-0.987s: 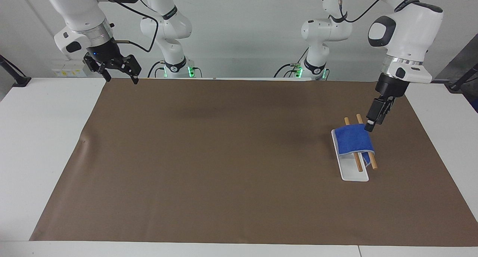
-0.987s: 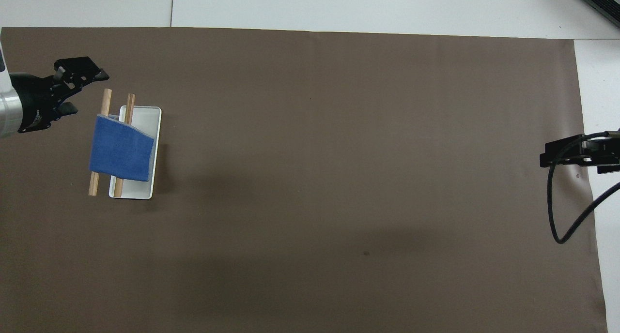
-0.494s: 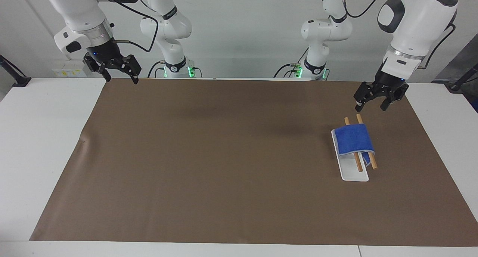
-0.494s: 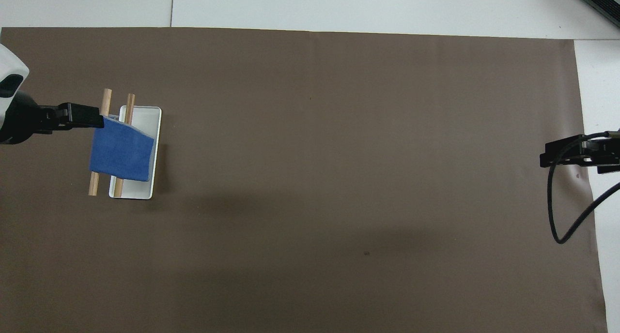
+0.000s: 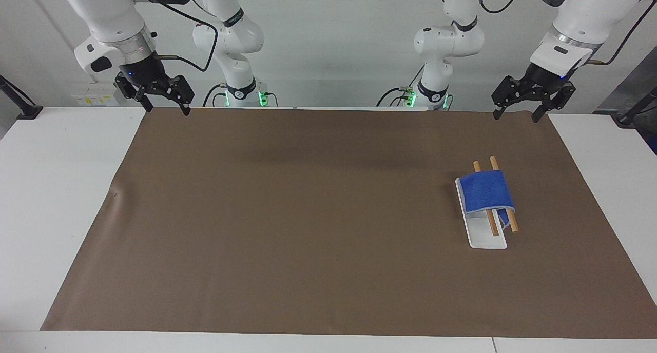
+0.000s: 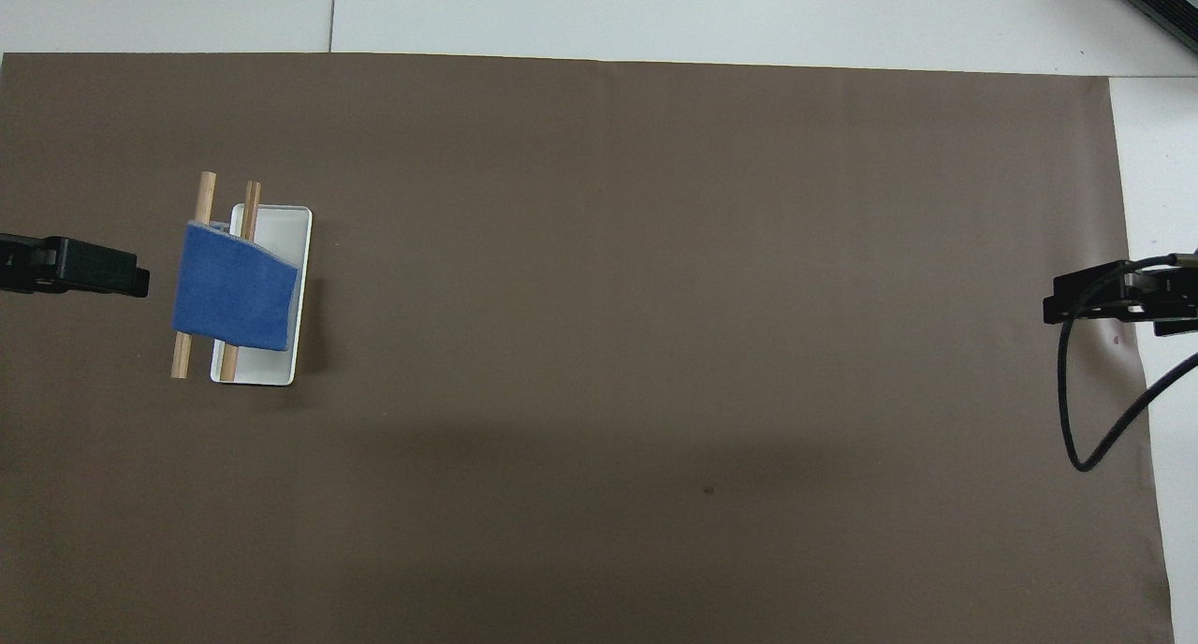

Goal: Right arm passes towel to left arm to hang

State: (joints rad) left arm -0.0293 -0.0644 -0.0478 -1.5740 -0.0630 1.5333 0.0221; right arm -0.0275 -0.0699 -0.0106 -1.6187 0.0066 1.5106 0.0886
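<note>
Your towel [image 5: 485, 191] hangs draped over the rack [image 5: 485, 224]. Left gripper [image 5: 517, 117], claw wide and empty, is raised well clear of the rack; right gripper [image 5: 165, 108] likewise, waiting.

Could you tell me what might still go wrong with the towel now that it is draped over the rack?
1. The towel lies askew over the two wooden bars, one edge hanging lower, so it might slide off.
2. The rack is light-looking; a bump could tip it.
3. The left gripper and the right gripper are both open and up above opposite ends of the mat; nothing steadies the towel.
</note>
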